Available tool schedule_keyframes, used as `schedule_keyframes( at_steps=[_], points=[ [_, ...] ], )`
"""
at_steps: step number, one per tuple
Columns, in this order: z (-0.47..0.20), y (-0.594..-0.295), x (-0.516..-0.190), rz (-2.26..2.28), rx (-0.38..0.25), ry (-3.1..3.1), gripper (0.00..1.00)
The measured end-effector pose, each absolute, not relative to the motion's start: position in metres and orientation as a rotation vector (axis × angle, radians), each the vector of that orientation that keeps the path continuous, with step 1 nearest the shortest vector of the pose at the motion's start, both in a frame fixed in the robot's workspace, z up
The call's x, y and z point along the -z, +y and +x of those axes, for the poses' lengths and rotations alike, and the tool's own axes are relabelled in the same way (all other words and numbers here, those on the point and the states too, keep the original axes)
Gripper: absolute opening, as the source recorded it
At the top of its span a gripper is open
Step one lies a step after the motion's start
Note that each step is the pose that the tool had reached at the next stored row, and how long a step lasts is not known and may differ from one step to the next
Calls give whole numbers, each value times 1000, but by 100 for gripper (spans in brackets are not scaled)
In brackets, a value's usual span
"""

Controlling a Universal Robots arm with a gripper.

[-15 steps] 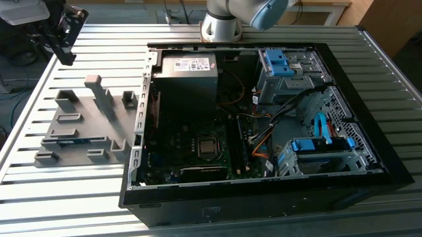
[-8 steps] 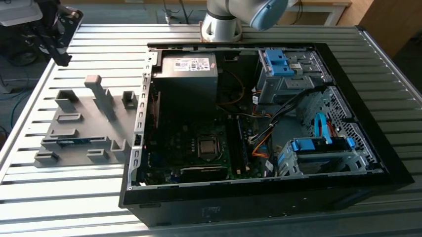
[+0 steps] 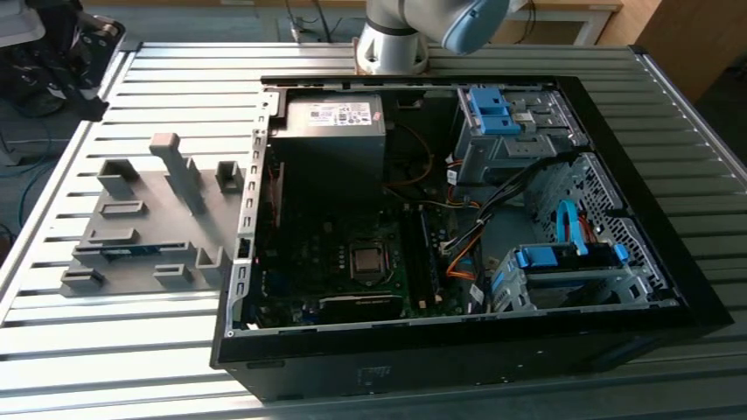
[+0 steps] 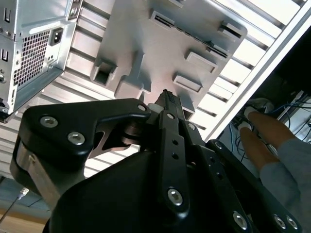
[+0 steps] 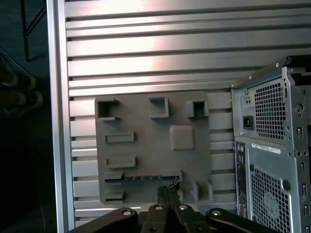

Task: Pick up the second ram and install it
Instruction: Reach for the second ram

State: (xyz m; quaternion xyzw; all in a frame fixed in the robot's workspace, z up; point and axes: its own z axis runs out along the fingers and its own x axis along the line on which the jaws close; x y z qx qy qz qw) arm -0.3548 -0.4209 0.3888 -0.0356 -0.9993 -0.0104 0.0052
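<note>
**Closed gripper hangs over the holder block; second ram sits in its slot**

Exterior view: a slatted metal table (image 3: 152,96) carries an open computer case (image 3: 467,359) and, beside it toward the table's edge on the exterior view's left, a grey holder block (image 3: 140,227). The second ram (image 3: 126,251) stands on edge in a long slot of that block, on the side of the block towards the table's near edge, showing as a thin blue-green strip. The arm (image 3: 391,44) rises from the table's far edge behind the case.

Second wrist view: the black gripper (image 4: 167,94) has its two fingers pressed together with nothing between them. Beyond its tips lies the holder block (image 4: 146,34), with the rear of the computer case (image 4: 34,53) to one side and a person's legs (image 4: 265,141) past the table's edge.

First wrist view: the gripper (image 5: 168,187) is closed and empty, its tips over the holder block (image 5: 146,145) near the long slot. The second ram (image 5: 141,177) lies in that slot, apart from the fingers. The computer case (image 5: 272,145) stands just beside the block; a person's shoes (image 5: 22,97) show beyond the opposite table edge.
</note>
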Motion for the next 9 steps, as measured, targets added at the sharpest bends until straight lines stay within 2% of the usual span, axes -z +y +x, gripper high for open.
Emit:
schedule_keyframes(
  at_steps=[9],
  points=[
    [-361,-429,-389,-111,33,-3130,11]
  ],
)
